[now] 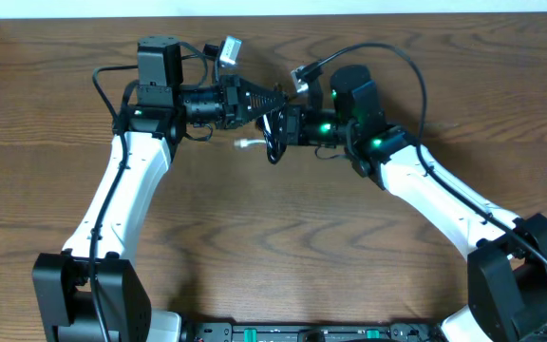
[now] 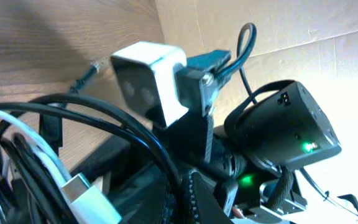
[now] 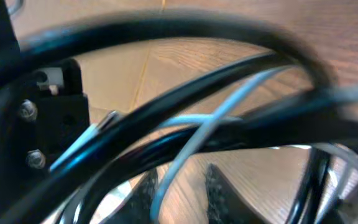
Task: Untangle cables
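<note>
The cables are a tangle of thin black loops and one white cord, held between both grippers at the table's middle back. A white plug end sticks out to the left. My left gripper is shut on a black cable; in the left wrist view its fingers pinch a black strand, with the white plug beside them. My right gripper faces it closely. In the right wrist view its fingers stand apart, with the white cord and black loops crossing in front.
The wooden table lies under both arms. The right arm's white wrist camera fills the middle of the left wrist view. A cardboard wall stands at each end of the table. The arms' thick black wires arch above.
</note>
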Robot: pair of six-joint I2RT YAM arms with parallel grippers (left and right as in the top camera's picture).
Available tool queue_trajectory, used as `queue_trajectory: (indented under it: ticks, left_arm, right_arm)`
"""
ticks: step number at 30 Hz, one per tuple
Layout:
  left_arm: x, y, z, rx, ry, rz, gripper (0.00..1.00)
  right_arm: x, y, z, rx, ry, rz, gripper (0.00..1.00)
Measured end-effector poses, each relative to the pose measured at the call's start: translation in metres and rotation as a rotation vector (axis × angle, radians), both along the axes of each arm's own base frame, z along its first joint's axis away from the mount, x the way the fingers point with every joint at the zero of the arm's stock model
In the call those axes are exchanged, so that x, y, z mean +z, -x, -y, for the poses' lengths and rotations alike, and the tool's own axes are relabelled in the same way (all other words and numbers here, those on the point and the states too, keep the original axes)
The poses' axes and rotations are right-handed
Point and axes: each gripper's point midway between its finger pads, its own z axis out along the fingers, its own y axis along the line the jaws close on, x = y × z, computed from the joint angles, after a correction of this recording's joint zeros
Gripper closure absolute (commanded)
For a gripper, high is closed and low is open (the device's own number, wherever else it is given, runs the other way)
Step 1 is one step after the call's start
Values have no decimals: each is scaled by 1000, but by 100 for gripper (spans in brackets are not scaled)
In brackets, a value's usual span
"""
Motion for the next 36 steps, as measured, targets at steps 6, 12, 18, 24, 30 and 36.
queue_trajectory:
  ticks: [6, 12, 18, 24, 30, 36]
  left_arm:
    - [0, 0, 0, 0, -2, 5, 93]
    - [-23, -3, -14, 56, -90, -11, 93]
    - [-56, -1, -31, 112, -243, -39, 92]
    - [-68, -2, -38, 128, -324, -11, 93]
    - [-85, 18, -43, 42, -409, 35, 93]
    - [-85, 28, -41, -61, -426, 191, 93]
  right_arm:
    - [-21, 4, 8, -4, 88, -18, 99]
    - [-39, -13, 49, -60, 198, 1, 99]
    - [1, -11, 80, -109, 232, 114, 99]
    - [14, -4, 94, -117, 271, 163, 99]
    - [-12, -13, 140, -194, 399, 103, 99]
    - [-35, -32, 218, -347, 616, 93, 99]
